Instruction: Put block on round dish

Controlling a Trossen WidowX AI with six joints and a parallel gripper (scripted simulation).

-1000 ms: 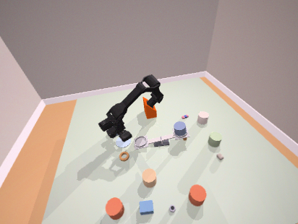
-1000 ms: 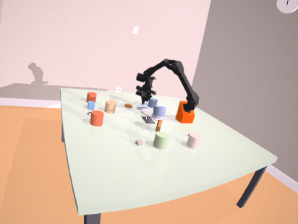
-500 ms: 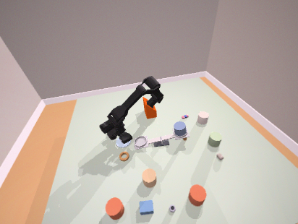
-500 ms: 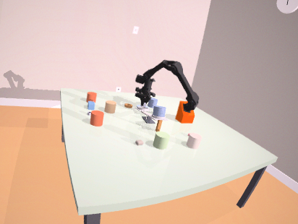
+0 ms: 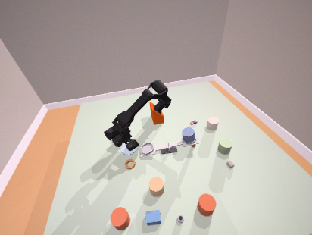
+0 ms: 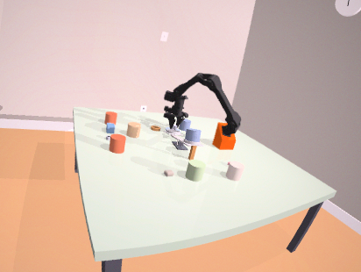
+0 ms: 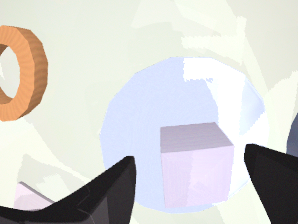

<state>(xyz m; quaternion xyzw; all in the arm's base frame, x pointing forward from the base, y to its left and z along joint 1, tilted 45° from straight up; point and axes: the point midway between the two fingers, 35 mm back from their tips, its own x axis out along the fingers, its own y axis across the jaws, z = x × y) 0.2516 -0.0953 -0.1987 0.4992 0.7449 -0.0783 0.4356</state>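
A pale lilac block (image 7: pixel 196 169) lies on the round pale blue dish (image 7: pixel 133 116) (image 5: pixel 126 151). My gripper (image 7: pixel 192 159) (image 5: pixel 130 145) (image 6: pixel 173 125) is open, low over the dish, with one finger on each side of the block. The balance (image 5: pixel 171 145) (image 6: pixel 180 145) lies to the right of the dish. Its near end plate (image 5: pixel 148 148) is bare. A blue cup (image 5: pixel 188 134) (image 6: pixel 193 134) stands on its other end. The second blue cup (image 6: pixel 185 125) stands on the table beside the dish, and its edge shows in the wrist view (image 7: pixel 293 137). The arm hides it in the top view.
An orange ring (image 7: pixel 29 72) (image 5: pixel 126 164) (image 6: pixel 154 128) lies near the dish. The arm's orange base (image 5: pixel 157 115) (image 6: pixel 224 139) stands behind. Cylinders stand around: peach (image 5: pixel 156 186), two orange (image 5: pixel 120 217) (image 5: pixel 206 205), green (image 5: pixel 225 145), pink (image 5: pixel 213 123). A blue box (image 5: pixel 153 217) lies in front.
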